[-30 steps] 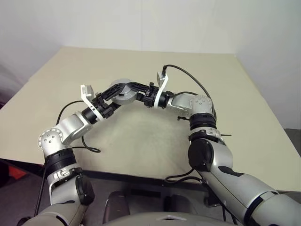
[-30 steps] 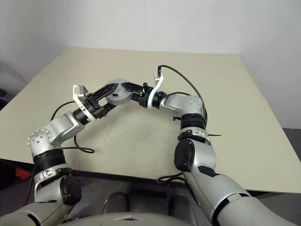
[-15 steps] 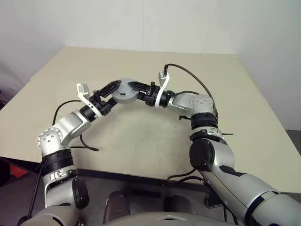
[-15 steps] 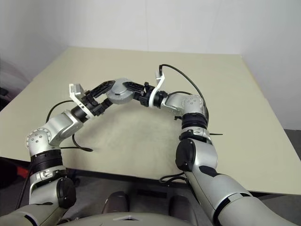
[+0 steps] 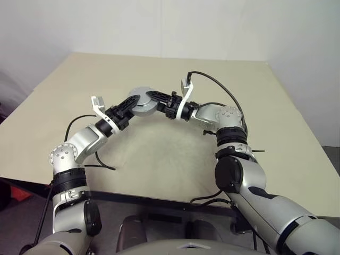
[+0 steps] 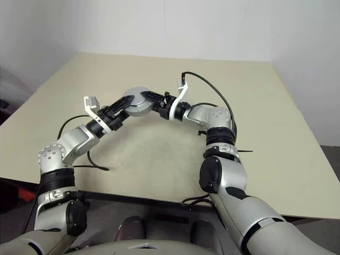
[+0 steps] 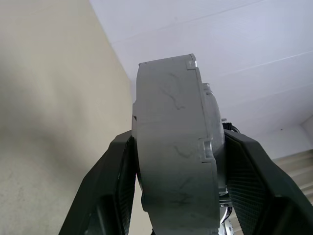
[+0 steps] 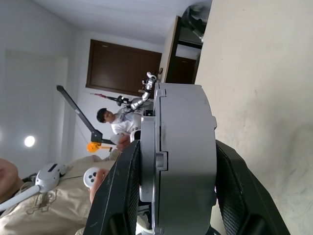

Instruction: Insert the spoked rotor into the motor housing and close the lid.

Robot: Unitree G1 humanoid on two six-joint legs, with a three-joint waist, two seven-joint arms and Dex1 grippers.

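Both pincers meet at the centre of the head camera's picture, above a beige worktop (image 5: 175, 159), and both are clamped on the same round silver object, the motor housing (image 5: 142, 101). From the lower left, the left pincer (image 5: 134, 103) reaches up and to the right; its two black fingers (image 7: 110, 186) sit one on each flat side of the housing, partly spread to its thickness and pressed against it. In the left wrist view the housing (image 7: 176, 147) stands on edge between those fingers as a thick grey drum with faint scratches on its rim, with pale wall and ceiling behind it.

From the right, the right pincer (image 5: 154, 98) reaches toward the left, level with the other. Its fingers (image 8: 124, 191) are likewise partly spread and closed on the housing's two sides. In the right wrist view the housing (image 8: 181, 156) again shows edge-on, a grey drum with a narrow seam near one face. Whether that seam marks the lid cannot be told. Behind it, on the left side of that picture, a person (image 8: 115, 122) sits in front of a dark doorway, and a hand (image 8: 95, 178) holds a white controller (image 8: 49, 171).

The housing is held in the air, clear of the worktop, just above the middle of the head-camera picture.
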